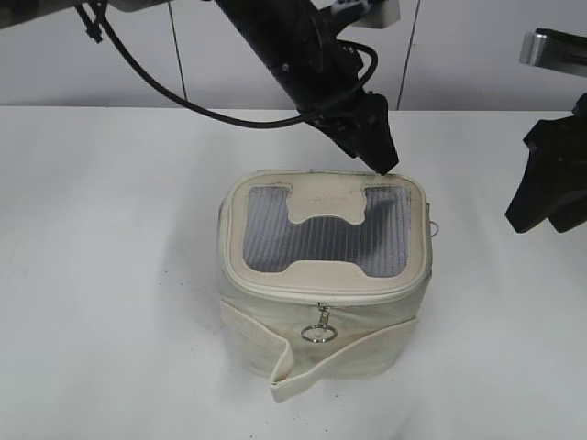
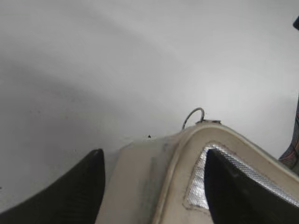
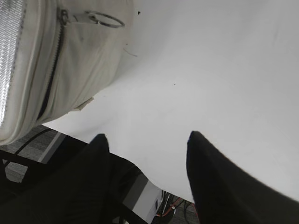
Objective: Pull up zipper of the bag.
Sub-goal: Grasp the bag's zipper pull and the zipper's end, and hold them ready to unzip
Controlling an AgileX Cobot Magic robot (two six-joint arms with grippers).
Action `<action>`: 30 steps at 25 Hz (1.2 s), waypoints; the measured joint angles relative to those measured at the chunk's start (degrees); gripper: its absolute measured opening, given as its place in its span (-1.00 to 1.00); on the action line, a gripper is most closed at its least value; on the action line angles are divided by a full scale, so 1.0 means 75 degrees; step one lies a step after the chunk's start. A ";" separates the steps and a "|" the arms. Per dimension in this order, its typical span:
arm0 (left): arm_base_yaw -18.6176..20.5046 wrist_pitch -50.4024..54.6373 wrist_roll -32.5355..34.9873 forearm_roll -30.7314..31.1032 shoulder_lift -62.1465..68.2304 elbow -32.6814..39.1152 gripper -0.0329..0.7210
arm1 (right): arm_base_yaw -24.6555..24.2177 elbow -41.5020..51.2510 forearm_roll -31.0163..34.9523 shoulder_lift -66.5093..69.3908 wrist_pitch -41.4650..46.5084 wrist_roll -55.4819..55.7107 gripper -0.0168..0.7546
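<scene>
The cream-white bag stands upright on the table, its lid with the grey mesh window facing up. One silver slider with a ring pull hangs at the front of the zipper. A second ring pull sticks out at the right side and also shows in the left wrist view. My left gripper is open over the lid's far right corner, with the bag's corner between its fingers. My right gripper is open and empty, off to the bag's right. The right wrist view shows the bag, a slider and its ring.
The white table surrounds the bag. The loose cream strap hangs across the bag's front. The table's edge, with a dark frame and cables below it, shows in the right wrist view.
</scene>
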 joint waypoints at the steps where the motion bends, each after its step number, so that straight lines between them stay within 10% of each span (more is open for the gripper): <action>1: 0.0000 0.0008 0.0032 -0.0030 0.0089 -0.0029 0.43 | 0.0000 0.0098 0.0008 -0.0004 -0.0044 0.0025 0.13; 13: 0.0011 0.0082 0.0081 -0.0312 0.0523 -0.0050 0.39 | 0.0000 0.0421 0.0196 -0.0009 -0.0525 0.0065 0.13; 25: -0.0248 0.0168 0.0081 0.0005 0.0523 -0.0090 -0.78 | 0.0000 0.0423 0.0201 -0.0009 -0.0663 0.0065 0.13; 30: -0.0269 0.0168 0.0081 0.0082 0.0507 -0.0090 -0.80 | 0.0000 0.0429 0.0201 -0.0009 -0.0877 -0.0286 0.13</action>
